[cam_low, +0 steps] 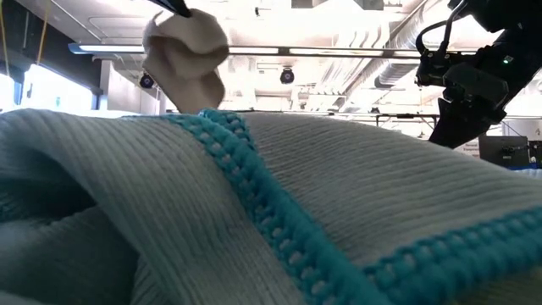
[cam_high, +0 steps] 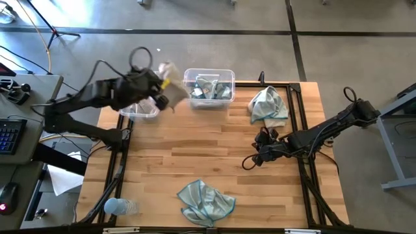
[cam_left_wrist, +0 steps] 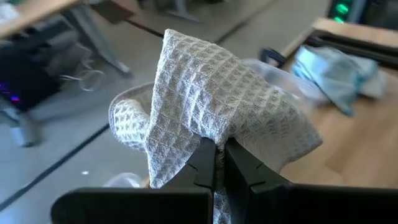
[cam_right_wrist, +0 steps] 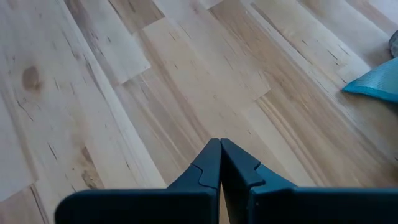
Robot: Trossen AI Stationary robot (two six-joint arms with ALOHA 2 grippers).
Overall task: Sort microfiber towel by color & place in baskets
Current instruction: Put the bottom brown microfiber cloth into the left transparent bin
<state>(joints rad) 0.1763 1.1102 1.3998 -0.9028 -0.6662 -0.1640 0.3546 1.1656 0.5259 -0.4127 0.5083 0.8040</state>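
My left gripper (cam_high: pixel 159 83) is at the table's far left, shut on a beige-grey towel (cam_high: pixel 168 70) held in the air; the low view shows that towel (cam_low: pixel 185 51) high up. Under the left arm sits a clear basket (cam_high: pixel 139 110), mostly hidden. Beside it, the second clear basket (cam_high: pixel 209 86) holds teal-blue towels. One teal towel (cam_high: pixel 268 105) lies crumpled at the far right and another (cam_high: pixel 205 200) lies at the near edge, filling the low view (cam_low: pixel 271 212). My right gripper (cam_high: pixel 259 155) is shut over bare wood right of centre, touching nothing. My left gripper pinches a bunched fold of the beige-grey towel (cam_left_wrist: pixel 208 134) between its two shut fingers (cam_left_wrist: pixel 239 165). Several layers bulge out around the fingertips. The towel is lifted clear of the table and baskets, and it hangs slack in a lump (cam_low: pixel 190 63) below the gripper.
A clear plastic bottle (cam_high: pixel 120 207) lies at the near left corner. Black frame rails (cam_high: pixel 300 123) run along the table's right side. Bare wood (cam_high: pixel 195 149) spans the table's middle. A desk with a keyboard (cam_high: pixel 10 133) stands off the left edge.
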